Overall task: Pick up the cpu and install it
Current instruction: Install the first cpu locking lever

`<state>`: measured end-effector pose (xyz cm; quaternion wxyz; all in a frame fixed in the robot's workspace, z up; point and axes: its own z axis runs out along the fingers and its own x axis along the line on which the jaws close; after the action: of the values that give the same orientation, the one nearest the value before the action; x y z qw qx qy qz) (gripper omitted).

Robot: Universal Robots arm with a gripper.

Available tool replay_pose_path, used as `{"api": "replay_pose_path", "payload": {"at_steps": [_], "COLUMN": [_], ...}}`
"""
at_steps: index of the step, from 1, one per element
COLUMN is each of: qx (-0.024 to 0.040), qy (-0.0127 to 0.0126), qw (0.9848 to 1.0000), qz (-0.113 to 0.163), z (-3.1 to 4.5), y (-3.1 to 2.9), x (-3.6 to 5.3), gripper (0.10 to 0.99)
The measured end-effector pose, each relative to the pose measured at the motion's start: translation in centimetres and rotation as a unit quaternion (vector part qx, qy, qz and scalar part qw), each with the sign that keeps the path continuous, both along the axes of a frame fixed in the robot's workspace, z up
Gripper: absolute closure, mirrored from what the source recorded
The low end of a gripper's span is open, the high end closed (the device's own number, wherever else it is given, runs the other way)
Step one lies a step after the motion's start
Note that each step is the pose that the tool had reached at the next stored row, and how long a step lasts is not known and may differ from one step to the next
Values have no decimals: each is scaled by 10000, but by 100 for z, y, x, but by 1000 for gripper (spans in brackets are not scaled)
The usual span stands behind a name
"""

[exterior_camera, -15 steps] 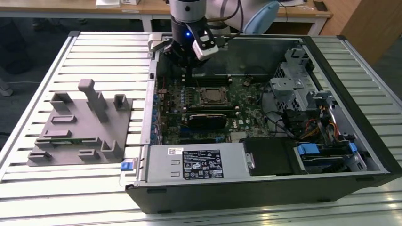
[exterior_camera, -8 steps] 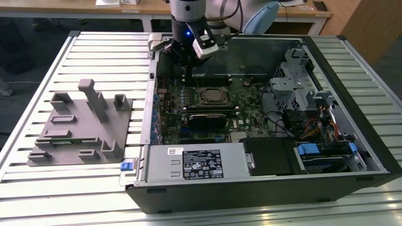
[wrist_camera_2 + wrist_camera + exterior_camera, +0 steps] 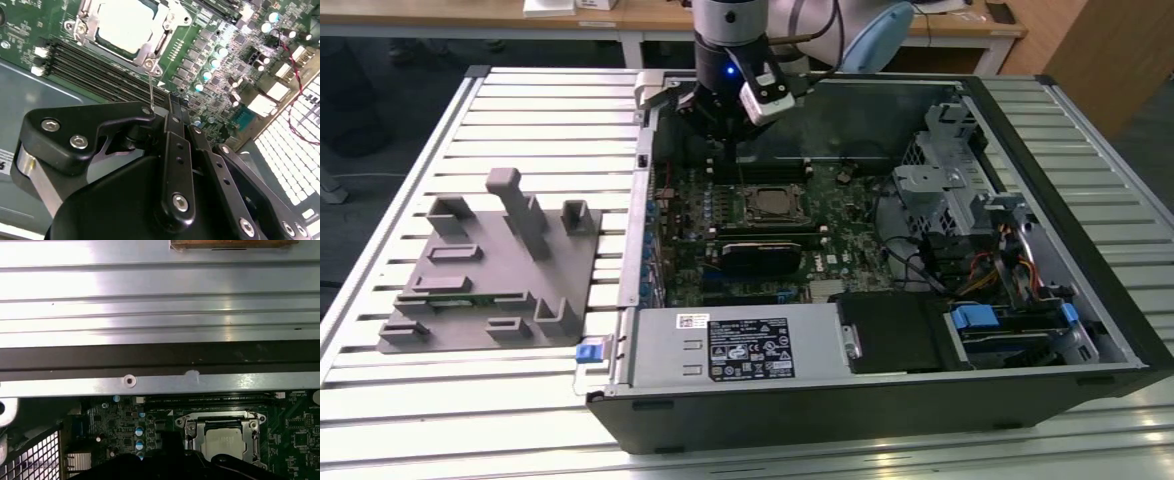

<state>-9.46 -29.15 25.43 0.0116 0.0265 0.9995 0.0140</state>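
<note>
The cpu (image 3: 771, 203) lies flat in its socket on the green motherboard inside the open computer case. Its pale silvery top also shows in both wrist views (image 3: 124, 24) (image 3: 226, 444), framed by the socket's metal rim. My gripper (image 3: 720, 158) hangs over the far part of the board, just beyond the socket toward the exterior view's left. Its black fingers (image 3: 172, 130) look closed together, ending at the gripper tip (image 3: 171, 102). A thin metal lever (image 3: 151, 85) rises from the socket's corner to that tip. I cannot tell whether it is held.
A grey tray (image 3: 494, 270) with upright posts sits on the slatted table at the exterior view's left. Inside the case are a power supply (image 3: 744, 345), a drive cage (image 3: 947, 190) and loose cables (image 3: 994, 270). The case wall (image 3: 160, 385) runs close behind the socket.
</note>
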Motion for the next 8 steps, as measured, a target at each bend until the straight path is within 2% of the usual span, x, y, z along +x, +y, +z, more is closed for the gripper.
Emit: {"api": "replay_pose_path", "payload": {"at_steps": [8], "qx": [0], "qy": [0], "qw": [10000], "qz": [0], "z": [-2], "y": [0], "x": [40], "gripper": [969]}}
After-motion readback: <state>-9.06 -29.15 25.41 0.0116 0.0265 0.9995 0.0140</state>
